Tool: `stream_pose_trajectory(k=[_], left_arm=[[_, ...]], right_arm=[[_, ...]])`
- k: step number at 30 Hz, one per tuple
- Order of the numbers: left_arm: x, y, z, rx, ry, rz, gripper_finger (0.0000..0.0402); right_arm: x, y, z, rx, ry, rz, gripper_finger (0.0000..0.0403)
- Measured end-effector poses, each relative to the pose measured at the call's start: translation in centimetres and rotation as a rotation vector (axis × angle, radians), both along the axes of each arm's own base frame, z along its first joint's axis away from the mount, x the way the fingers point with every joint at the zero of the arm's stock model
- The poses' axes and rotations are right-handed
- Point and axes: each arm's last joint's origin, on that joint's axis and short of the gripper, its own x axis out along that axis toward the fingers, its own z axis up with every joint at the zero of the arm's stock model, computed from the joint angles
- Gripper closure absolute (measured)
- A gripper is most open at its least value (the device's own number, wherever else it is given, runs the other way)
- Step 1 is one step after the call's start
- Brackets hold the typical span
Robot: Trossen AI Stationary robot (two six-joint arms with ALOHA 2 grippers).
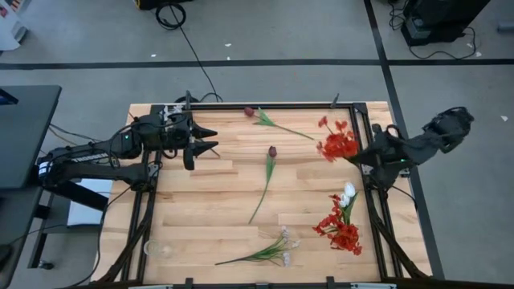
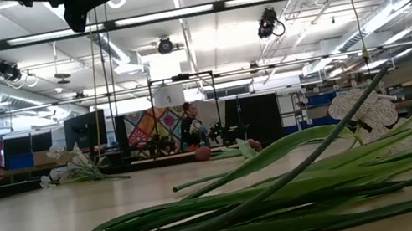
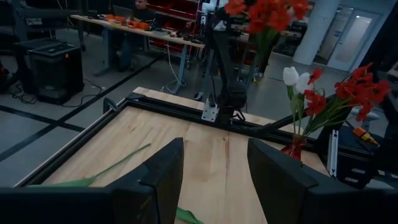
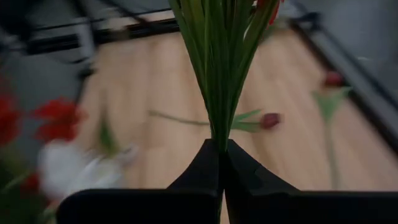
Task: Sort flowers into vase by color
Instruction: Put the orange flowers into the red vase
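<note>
My right gripper (image 1: 359,157), at the table's right edge, is shut on a bunch of red flowers (image 1: 337,144). The same red flowers (image 3: 261,12) show high up in the left wrist view. My left gripper (image 1: 210,141) hangs open over the far left of the table with nothing between its fingers. A vase (image 3: 293,149) at the near right holds red flowers (image 1: 344,233) and two white tulips (image 1: 348,193). Two maroon tulips (image 1: 271,151) (image 1: 250,111) and a white blossom spray (image 1: 281,245) lie flat on the wood. My right gripper pinches the bunch's green stems (image 4: 217,134) between its two fingers, which lie across them. It comes at them from the table's right side. The stems run up past the fingertips and the red blooms (image 1: 337,144) are lifted clear of the table.
Black frame rails (image 1: 265,105) run round the wooden table top. A small clear glass thing (image 1: 165,250) stands at the near left corner. The white spray's stems (image 2: 223,214) fill the front of the low view. Bare wood lies in the table's near left part.
</note>
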Motion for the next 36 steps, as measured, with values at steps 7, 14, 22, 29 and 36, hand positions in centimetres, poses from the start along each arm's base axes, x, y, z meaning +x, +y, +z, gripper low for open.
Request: stream_pose_trajectory(k=[7, 14, 22, 29, 36], left_arm=[[0.0, 0.0, 0.0, 0.000, 0.000, 0.000, 0.0218], [0.0, 0.0, 0.0, 0.000, 0.000, 0.000, 0.0218], [0.0, 0.0, 0.0, -0.001, 0.001, 0.000, 0.0218], [0.0, 0.0, 0.0, -0.001, 0.001, 0.000, 0.0218], [0.0, 0.0, 0.0, 0.000, 0.000, 0.000, 0.0218]], right_arm=[[-2.3, -0.3, -3.7, 0.136, -0.119, 0.229, 0.0393], [-2.2, 0.9, -7.4, 0.254, -0.367, 0.424, 0.0394], [-2.3, 3.0, -7.7, 0.237, -0.682, 0.716, 0.0394], [-1.9, 4.8, -11.4, 0.110, -0.695, 0.753, 0.0394], [-1.9, 5.9, -13.8, 0.156, -0.786, 0.757, 0.0395]])
